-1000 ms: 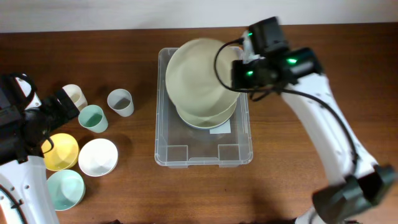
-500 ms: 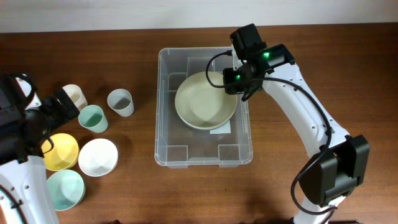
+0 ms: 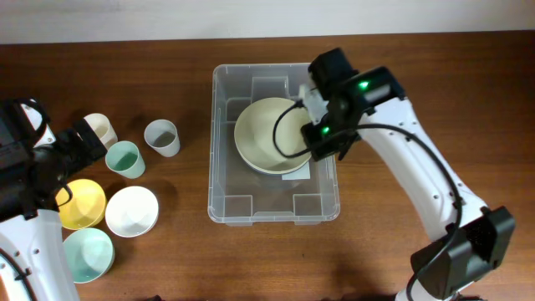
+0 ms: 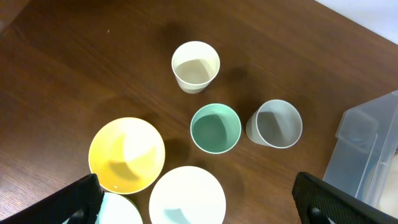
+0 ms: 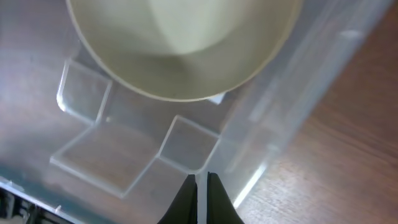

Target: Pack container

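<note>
The clear container [image 3: 226, 201] stands mid-table with a cream bowl [image 3: 269, 134] lying in it over its white label. My right gripper [image 3: 324, 144] hovers over the container's right wall, beside the bowl. In the right wrist view its fingers [image 5: 200, 186] are shut together with nothing between them. They point down at an inner corner of the container [image 5: 267, 124], and the bowl [image 5: 186, 43] lies free beyond them. My left gripper [image 3: 79, 142] stands wide open over the cups and bowls at the left; in the left wrist view its midpoint [image 4: 199, 205] is above a white bowl.
Left of the container are a cream cup [image 4: 196, 66], a green cup [image 4: 215, 127] and a grey cup [image 4: 277, 123]. Nearer the front sit a yellow bowl [image 4: 126, 154], a white bowl [image 4: 186, 196] and a pale teal bowl [image 3: 88, 253].
The cream bowl went from raised and tilted in my right gripper down into the container. The gripper let it go, shut again and shifted slightly toward the front. The left arm is still.
</note>
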Controlling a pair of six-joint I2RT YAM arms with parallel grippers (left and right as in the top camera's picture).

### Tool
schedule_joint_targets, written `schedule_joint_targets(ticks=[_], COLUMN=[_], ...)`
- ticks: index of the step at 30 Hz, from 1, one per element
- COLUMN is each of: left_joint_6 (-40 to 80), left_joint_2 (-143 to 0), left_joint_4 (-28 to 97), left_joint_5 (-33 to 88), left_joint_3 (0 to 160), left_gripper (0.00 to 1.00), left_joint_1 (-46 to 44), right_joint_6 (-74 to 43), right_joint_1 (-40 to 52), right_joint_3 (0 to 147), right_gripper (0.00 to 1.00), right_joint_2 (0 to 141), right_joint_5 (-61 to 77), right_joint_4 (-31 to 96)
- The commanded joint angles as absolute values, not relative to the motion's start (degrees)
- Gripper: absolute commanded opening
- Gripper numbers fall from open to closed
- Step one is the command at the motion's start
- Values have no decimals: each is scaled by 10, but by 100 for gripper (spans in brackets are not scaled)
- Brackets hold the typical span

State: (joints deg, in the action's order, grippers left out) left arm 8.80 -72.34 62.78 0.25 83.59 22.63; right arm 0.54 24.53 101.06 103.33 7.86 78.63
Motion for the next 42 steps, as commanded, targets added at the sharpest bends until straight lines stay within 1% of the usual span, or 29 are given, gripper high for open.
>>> schedule_joint_targets(ticks=[1,7,8,16,22,31,36,42], left_joint_6=[90,90,90,90,90,89,89,89], left_joint_2=[-724,-724,-724,-724,-724,-724,-724,-724], left_joint_4=[627,627,627,627,627,627,627,628], left_joint_5=[9,9,9,9,9,9,9,9], left_joint_3=[842,842,842,842,842,842,842,842], left_gripper=[99,99,99,99,99,99,99,99], left_joint_1=[229,229,229,229,229,229,229,229], right_joint_6=[22,21,21,22,22,21,21,-34], right_joint_1=[283,314,319,319,319,319,319,319], right_joint_3=[961,890,865,797,795,795,795,795], right_gripper=[4,4,4,4,4,4,4,4], right_joint_2=[1044,1054,1054,1054,1058,1101,1103,1103], right_joint_5=[93,93,93,93,93,92,90,15], right_joint_4=[768,704,676,579,565,547,516,451])
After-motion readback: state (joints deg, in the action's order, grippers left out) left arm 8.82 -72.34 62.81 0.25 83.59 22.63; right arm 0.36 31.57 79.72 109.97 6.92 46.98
